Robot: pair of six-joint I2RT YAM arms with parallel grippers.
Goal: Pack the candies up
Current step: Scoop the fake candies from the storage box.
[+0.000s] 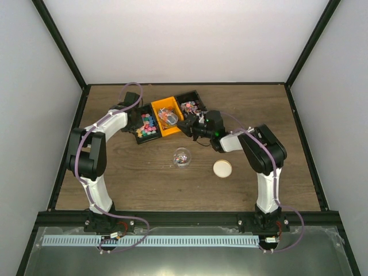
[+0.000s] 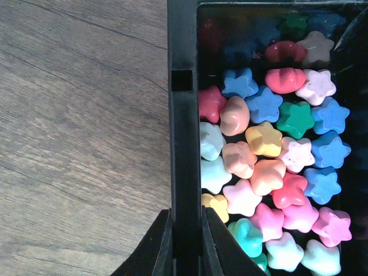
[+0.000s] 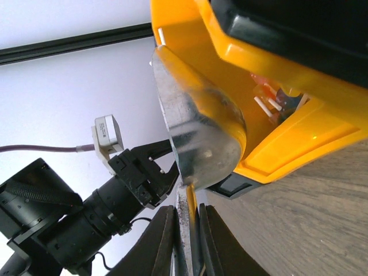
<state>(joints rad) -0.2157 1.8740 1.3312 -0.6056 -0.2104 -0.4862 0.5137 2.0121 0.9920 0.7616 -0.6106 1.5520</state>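
The candies (image 2: pixel 264 172) were little stars and hearts, pink, blue, green, yellow and orange. They lay piled in a black tray (image 2: pixel 183 144) on the far part of the table (image 1: pixel 144 184). My left gripper (image 2: pixel 187 244) pinched that tray's wall, one finger on each side. My right gripper (image 3: pixel 187 230) squeezed the thin handle of a metal scoop (image 3: pixel 201 132), with its bowl at the rim of the orange bin (image 3: pixel 287 132). The clear jar (image 1: pixel 182 156) stood apart with a few small bits inside, and a cream lid (image 1: pixel 222 168) lay near it.

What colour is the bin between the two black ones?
Orange-yellow. The middle bin shows best in the right wrist view, close up.
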